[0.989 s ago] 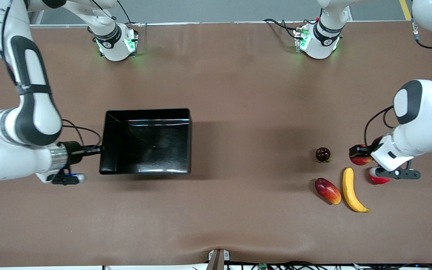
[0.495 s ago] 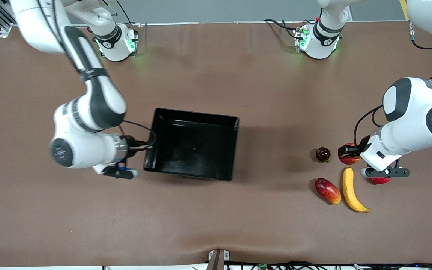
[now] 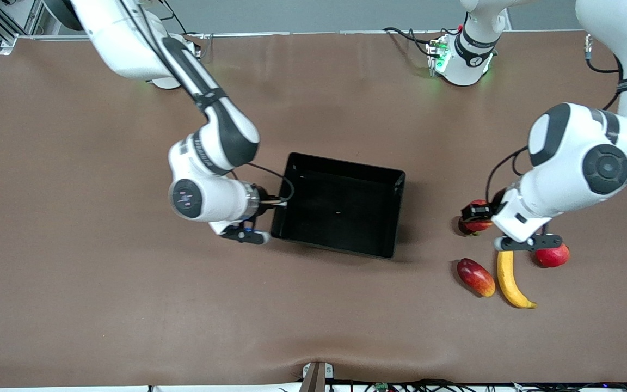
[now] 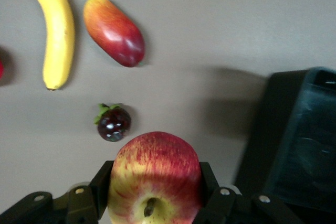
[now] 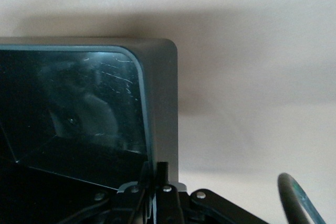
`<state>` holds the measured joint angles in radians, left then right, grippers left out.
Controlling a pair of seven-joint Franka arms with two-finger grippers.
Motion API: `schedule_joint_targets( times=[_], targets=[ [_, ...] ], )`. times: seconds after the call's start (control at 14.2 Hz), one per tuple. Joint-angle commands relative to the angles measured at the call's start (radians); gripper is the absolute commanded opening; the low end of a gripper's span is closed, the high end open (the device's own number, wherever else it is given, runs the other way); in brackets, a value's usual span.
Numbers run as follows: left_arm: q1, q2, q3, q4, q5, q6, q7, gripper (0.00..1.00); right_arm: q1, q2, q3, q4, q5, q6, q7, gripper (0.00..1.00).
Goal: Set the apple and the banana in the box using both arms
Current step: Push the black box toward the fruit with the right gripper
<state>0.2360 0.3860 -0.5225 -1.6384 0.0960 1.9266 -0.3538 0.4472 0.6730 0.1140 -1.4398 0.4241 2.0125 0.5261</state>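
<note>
My left gripper (image 3: 477, 215) is shut on the apple (image 3: 481, 222), red with a pale yellow stem patch, and holds it over a small dark fruit. The left wrist view shows the apple (image 4: 155, 177) between the black fingers (image 4: 101, 184). The yellow banana (image 3: 509, 280) lies on the table near the left arm's end and also shows in the left wrist view (image 4: 55, 30). My right gripper (image 3: 280, 204) is shut on the wall of the black box (image 3: 389, 218) at mid-table. The right wrist view shows the fingertips (image 5: 164, 174) pinching that box's wall (image 5: 160, 93).
A red-and-yellow mango (image 3: 475, 276) lies beside the banana. An evenly red round fruit (image 3: 552, 255) sits beside the banana toward the left arm's end. The small dark fruit (image 4: 113, 123) with a green calyx lies under the held apple. Brown table (image 3: 128, 305) all around.
My right arm has moved the box a long way toward the left arm's end and turned it slightly. My left gripper has carried the apple toward the box, over the dark fruit.
</note>
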Motion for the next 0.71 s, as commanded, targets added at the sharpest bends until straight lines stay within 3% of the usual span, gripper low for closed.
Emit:
schedule_joint_targets(
  times=[0.0, 0.35, 0.42, 0.57, 0.64],
  targets=[
    [0.011, -0.048, -0.022, -0.043, -0.009, -0.003, -0.037, 0.00, 0.021, 0.017, -0.008, 0.006, 0.030, 0.044, 0.000, 0.00],
    [0.009, -0.068, -0.053, -0.102, -0.009, 0.014, -0.105, 0.00, 0.047, 0.065, -0.010, 0.007, 0.019, 0.117, -0.011, 0.00],
    [0.011, -0.071, -0.062, -0.127, -0.009, 0.035, -0.123, 0.00, 0.038, 0.065, -0.011, 0.007, 0.021, 0.114, -0.009, 0.06],
    [0.011, -0.072, -0.089, -0.158, -0.009, 0.078, -0.174, 0.00, 0.022, 0.060, -0.013, 0.009, 0.024, 0.104, -0.003, 1.00],
    [0.008, -0.067, -0.100, -0.164, -0.007, 0.090, -0.207, 0.00, 0.027, 0.057, -0.016, 0.013, 0.015, 0.104, -0.014, 1.00]
  ],
)
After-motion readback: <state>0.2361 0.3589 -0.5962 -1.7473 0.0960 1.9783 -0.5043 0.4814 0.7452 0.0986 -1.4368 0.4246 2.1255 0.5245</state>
